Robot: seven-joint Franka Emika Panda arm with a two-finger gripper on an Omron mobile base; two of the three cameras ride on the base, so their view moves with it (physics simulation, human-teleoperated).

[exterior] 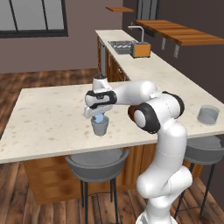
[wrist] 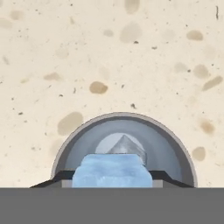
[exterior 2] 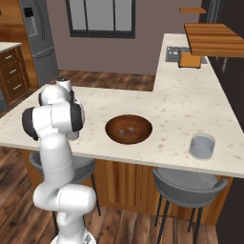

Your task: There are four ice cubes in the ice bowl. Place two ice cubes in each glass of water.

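Observation:
My gripper (exterior: 100,116) hangs straight over one glass of water (exterior: 99,127) near the counter's front edge. It is shut on a pale blue ice cube (exterior: 100,118). In the hand view that ice cube (wrist: 111,168) sits between my fingertips at the gripper (wrist: 111,180), above the glass (wrist: 70,146). Another cube (wrist: 127,146) lies at the bottom of this glass. The dark wooden ice bowl (exterior 2: 117,135) stands on the counter with two ice cubes (exterior 2: 127,129) in it. The other glass (exterior: 208,114) (exterior 2: 202,146) stands far to the right.
Grey stools (exterior: 97,165) (exterior 2: 188,183) stand under the counter's front edge. An orange toaster (exterior: 141,49) and a sink (exterior: 121,45) sit on the back counter. A wooden shelf (exterior 2: 212,38) hangs on the right wall.

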